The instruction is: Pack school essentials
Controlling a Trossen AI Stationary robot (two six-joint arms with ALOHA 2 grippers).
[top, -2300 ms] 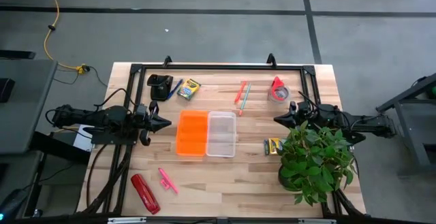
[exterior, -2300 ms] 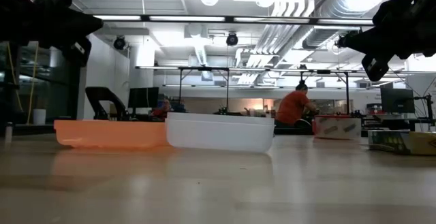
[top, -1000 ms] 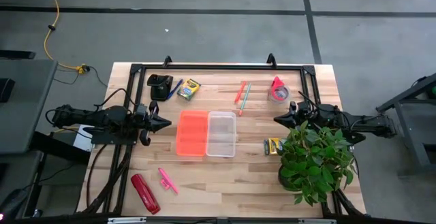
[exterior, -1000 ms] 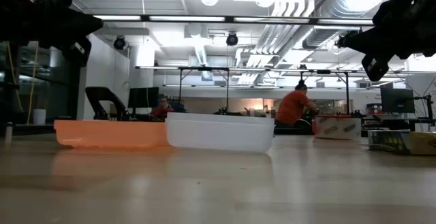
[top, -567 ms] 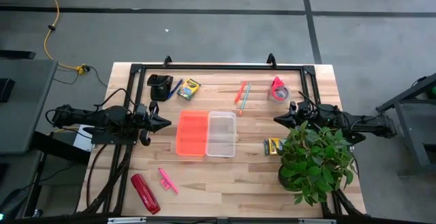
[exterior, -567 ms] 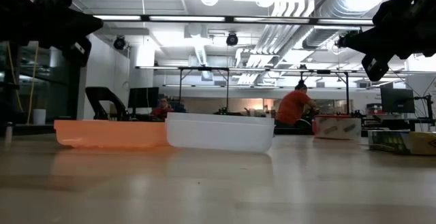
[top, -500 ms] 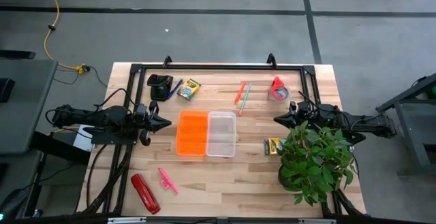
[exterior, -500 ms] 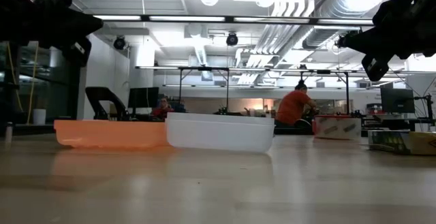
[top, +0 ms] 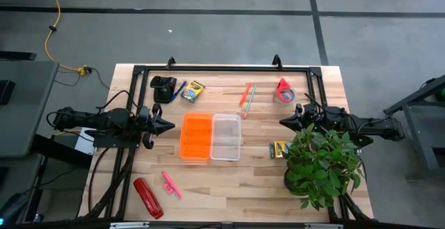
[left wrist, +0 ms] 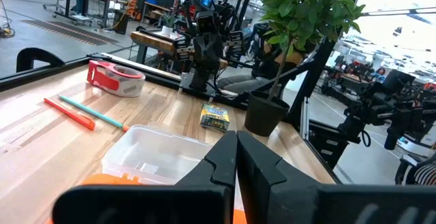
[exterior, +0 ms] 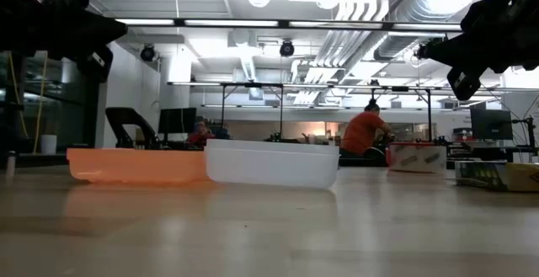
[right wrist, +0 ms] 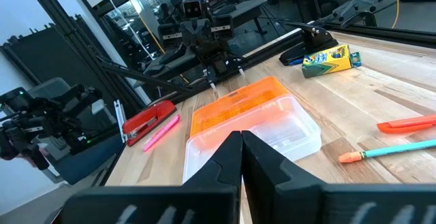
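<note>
An open case lies mid-table, with an orange half and a clear half. One crayon box lies at the far left beside a blue pen. Another crayon box lies right of the case. An orange-red and a teal pencil lie at the far side. A pink marker lies near the front left. My left gripper hangs shut at the case's left, above the table. My right gripper hangs shut at its right. Both are empty.
A potted plant stands at the right front, beside my right arm. A red glossy object lies at the front left, a tape roll in a red dispenser at the far right, a black device at the far left. A black frame edges the table.
</note>
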